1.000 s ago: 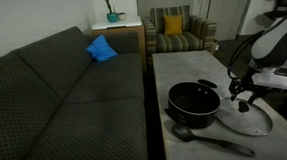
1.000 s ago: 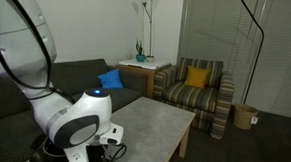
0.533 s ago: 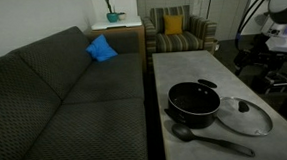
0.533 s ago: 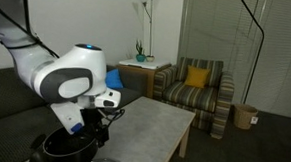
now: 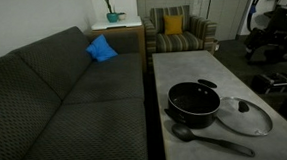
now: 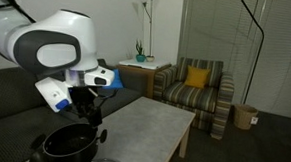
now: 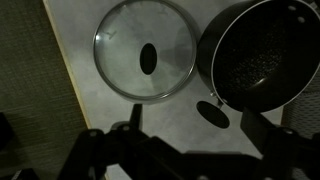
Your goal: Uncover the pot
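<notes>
The black pot (image 5: 193, 102) stands uncovered on the grey table (image 5: 183, 66), with its dark inside showing. It also shows in the wrist view (image 7: 262, 58) and at the bottom of an exterior view (image 6: 67, 147). The round glass lid with dark knob (image 5: 244, 116) lies flat on the table beside the pot, and shows in the wrist view (image 7: 145, 60). My gripper (image 7: 197, 118) is open and empty, high above the lid and the pot. In an exterior view it is at the frame's left and hangs over the pot (image 6: 89, 113).
A long black spoon (image 5: 212, 139) lies on the table in front of the pot; its bowl shows in an exterior view. A dark sofa (image 5: 65, 105) runs along the table. A striped armchair (image 5: 176, 30) stands beyond the table's far end.
My gripper has risen from beside the lid and pulled away from the table. The lid stays flat on the table next to the pot.
</notes>
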Robot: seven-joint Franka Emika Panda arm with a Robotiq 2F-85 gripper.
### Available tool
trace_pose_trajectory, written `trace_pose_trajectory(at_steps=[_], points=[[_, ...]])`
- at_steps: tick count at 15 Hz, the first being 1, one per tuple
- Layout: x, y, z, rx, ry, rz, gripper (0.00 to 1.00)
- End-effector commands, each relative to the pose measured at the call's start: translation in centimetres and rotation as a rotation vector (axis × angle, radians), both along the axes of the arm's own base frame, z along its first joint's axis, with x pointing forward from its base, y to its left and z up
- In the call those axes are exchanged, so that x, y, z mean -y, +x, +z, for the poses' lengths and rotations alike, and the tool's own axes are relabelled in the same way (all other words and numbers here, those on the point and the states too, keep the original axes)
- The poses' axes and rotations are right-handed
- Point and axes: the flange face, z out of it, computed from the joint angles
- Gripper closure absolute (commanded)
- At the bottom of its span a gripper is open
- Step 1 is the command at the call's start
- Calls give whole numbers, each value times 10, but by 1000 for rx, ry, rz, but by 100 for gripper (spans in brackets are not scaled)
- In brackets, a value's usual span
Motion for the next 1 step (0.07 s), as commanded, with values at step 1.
trace_pose_trajectory(at_steps=[1], points=[[-2,-15,14,-25,28,3,0]])
